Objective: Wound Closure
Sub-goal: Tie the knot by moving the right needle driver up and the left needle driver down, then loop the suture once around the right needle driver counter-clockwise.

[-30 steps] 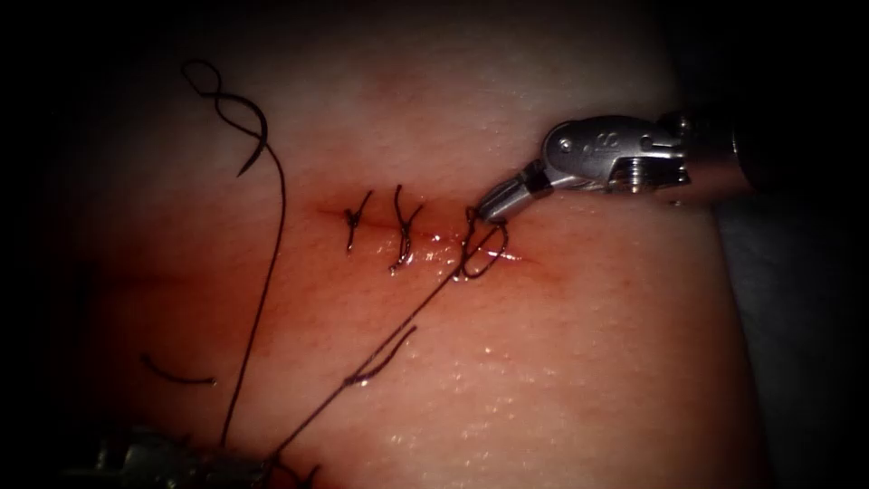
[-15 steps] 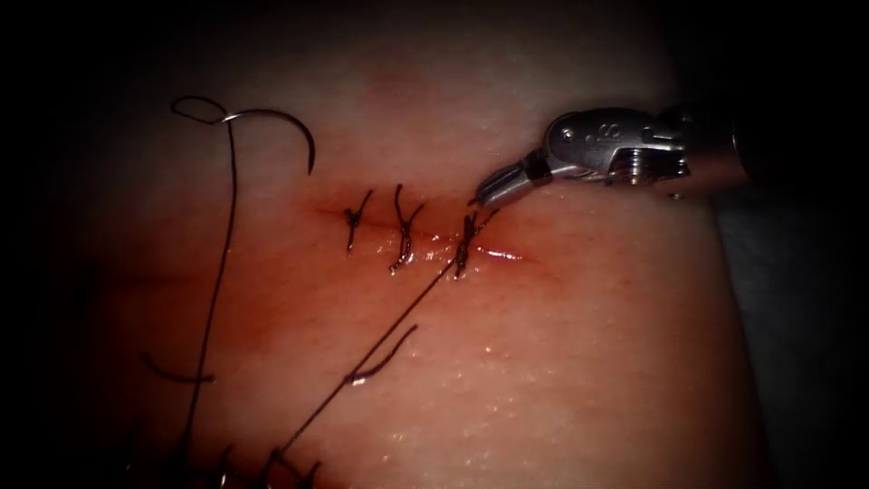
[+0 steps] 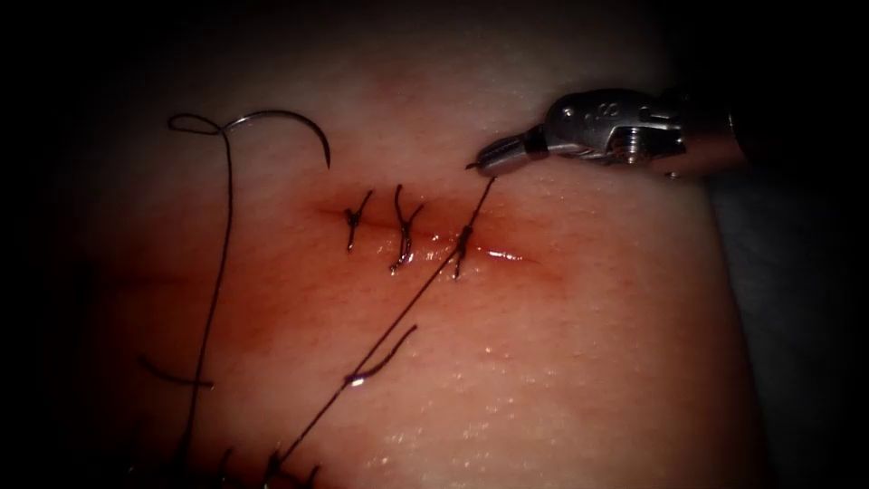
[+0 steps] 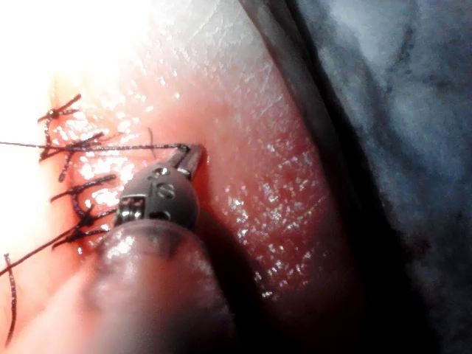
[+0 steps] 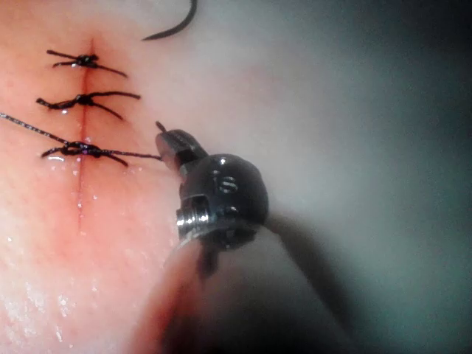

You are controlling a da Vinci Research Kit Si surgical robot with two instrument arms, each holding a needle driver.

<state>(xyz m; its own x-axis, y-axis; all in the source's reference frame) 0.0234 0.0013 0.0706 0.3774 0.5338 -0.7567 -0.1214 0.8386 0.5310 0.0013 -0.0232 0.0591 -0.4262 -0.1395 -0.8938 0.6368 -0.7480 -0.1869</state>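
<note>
The right tool (image 3: 484,165) hovers above the cut (image 3: 507,256) toward its right end, jaws shut on the short end of the thread. This short end runs taut down to the third knot (image 3: 463,240). From the knot the long thread (image 3: 380,340) stretches straight to the lower left edge. The curved needle (image 3: 285,118) lies loose on the tissue (image 3: 588,362) at the upper left, outside the tissue and held by no tool. The right wrist view has the same tool (image 5: 166,140), knot (image 5: 76,150) and needle (image 5: 173,28). The left wrist view shows the left tool (image 4: 193,155) gripping the thread.
Two finished stitches (image 3: 355,217) (image 3: 403,226) sit left of the third knot. Cut thread pieces (image 3: 176,378) (image 3: 385,358) lie below the cut. Red fluid wets the tissue around the cut. Dark cloth (image 3: 797,317) borders the tissue's right edge.
The right tool rose away from the cut with the thread end, and the loose loop at the third stitch drew down into a tight knot. The needle shifted at the upper left.
</note>
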